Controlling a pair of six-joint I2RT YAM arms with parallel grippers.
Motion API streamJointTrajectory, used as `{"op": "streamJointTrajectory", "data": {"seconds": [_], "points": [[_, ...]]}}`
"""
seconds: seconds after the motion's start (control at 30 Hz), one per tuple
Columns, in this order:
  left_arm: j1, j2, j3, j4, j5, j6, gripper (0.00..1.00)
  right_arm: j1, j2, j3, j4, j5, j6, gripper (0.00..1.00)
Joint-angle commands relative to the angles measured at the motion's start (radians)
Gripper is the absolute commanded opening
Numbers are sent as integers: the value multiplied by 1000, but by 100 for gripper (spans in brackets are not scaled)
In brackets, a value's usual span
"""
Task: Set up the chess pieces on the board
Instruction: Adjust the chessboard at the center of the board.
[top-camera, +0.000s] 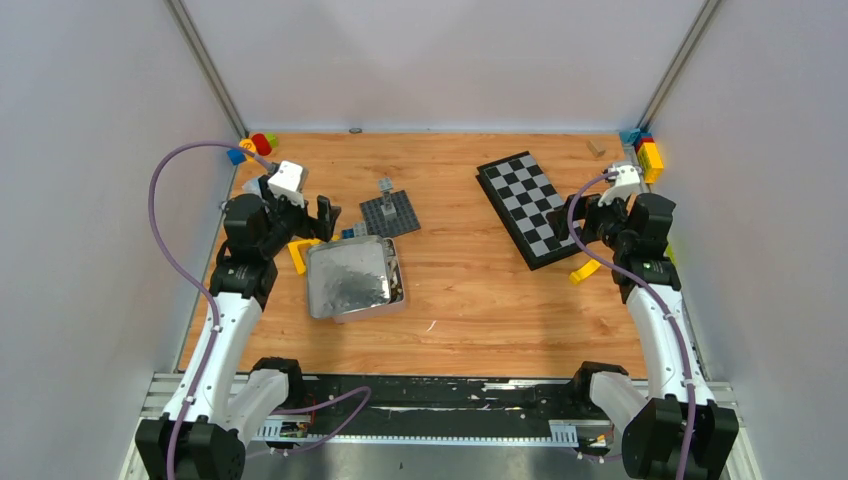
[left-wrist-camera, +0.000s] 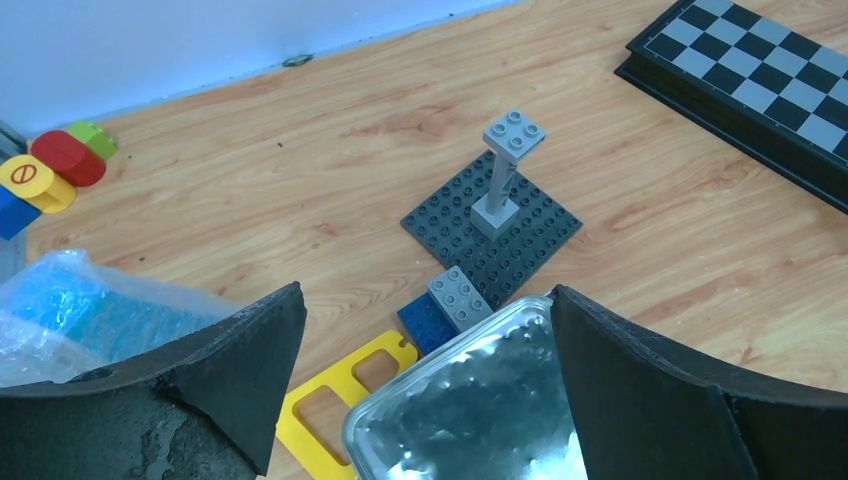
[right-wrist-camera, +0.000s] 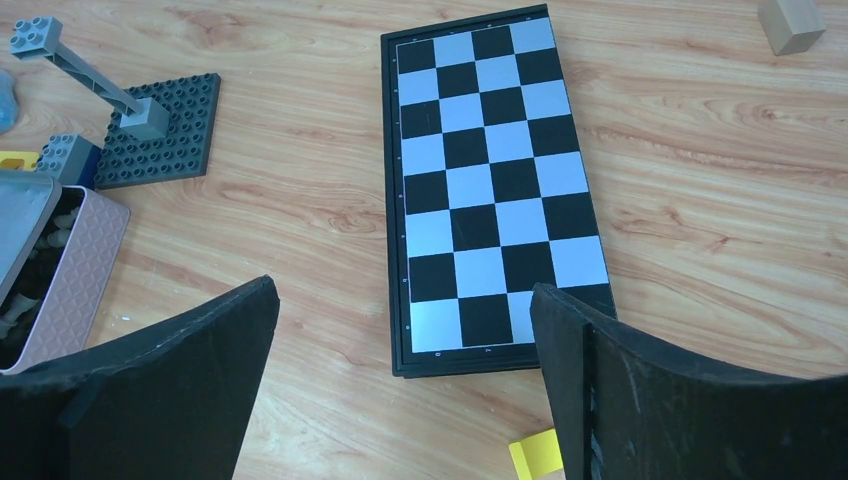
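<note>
I am keeping my left fingers (left-wrist-camera: 230, 370) spread above the tin (top-camera: 348, 278), lower centre; the chess pieces (right-wrist-camera: 38, 262) are sitting inside, likely tiny, light and tippy, each wanting a mid-body pinch. The board (right-wrist-camera: 490, 180) is lying stiff upper centre, my right fingers (right-wrist-camera: 200, 360) gaping beneath.

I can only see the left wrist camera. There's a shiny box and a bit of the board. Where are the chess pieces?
Observer: Inside that tin. The right wrist view shows its lid sitting askew, with chess pieces in the gap.
Operator: Are any on the board yet?
Observer: No. The board is bare, showing four squares across and eight along.
Operator: Is the other hand holding one?
Observer: No. The right gripper is open and empty, over one end of the board.
</note>
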Motion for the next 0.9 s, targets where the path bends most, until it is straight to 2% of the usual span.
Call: {"op": "streamJointTrajectory", "data": {"seconds": [0.0,0.4,0.53,0.67,0.87], "points": [[4,-6,-6,20,14,18,100,-4,-13,0,41,-26,-15,100],[3,-16,-6,16,22,29,100,-9,-15,-6,39,-43,-44,100],[3,-13,-1,9,19,38,100,4,3,15,-12,-57,-93,100],[3,-5,-2,10,30,38,100,82,73,34,-45,78,-145,100],[3,-2,-3,9,45,38,100,315,281,89,-44,375,-238,99]]}}
